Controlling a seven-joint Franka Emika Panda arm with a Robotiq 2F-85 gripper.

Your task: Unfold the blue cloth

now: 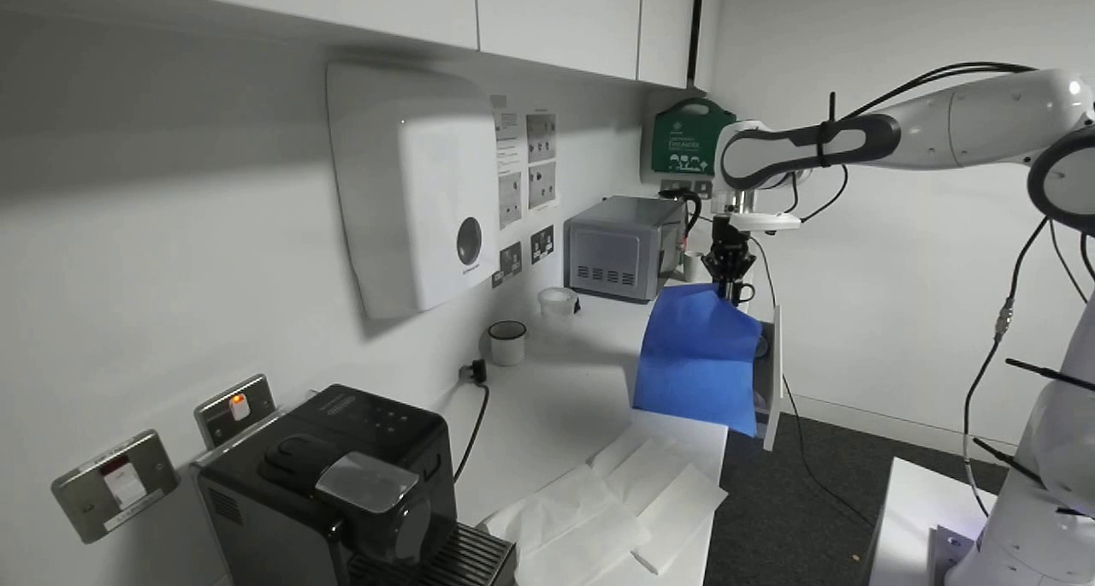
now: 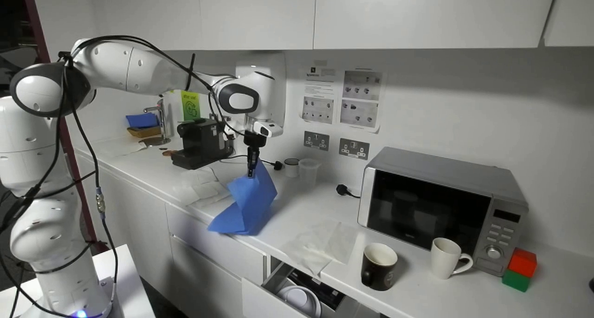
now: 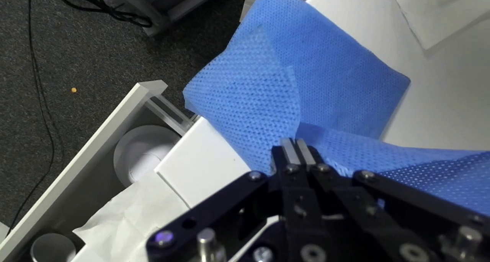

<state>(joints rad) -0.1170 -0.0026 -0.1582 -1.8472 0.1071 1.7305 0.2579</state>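
Hanging in folds, the blue cloth (image 2: 253, 202) is pinched by the closed-up tool (image 2: 251, 175), its lower part reaching past the front edge of the desk (image 1: 547, 423). White sheets (image 2: 320, 243) lie on either side; nearby a drawer (image 2: 260, 304) stands pulled out, and farther along sits a microwave (image 2: 431, 206).

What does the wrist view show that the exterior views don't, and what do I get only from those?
Only the wrist view shows the dotted weave of the blue cloth up close, and a bunch of black cable loops on the carpet.

Only the exterior views show the microwave, the coffee machine and the white wall dispenser.

All of them share the blue cloth itself, the fingers holding it, the open drawer and the white sheets on the counter.
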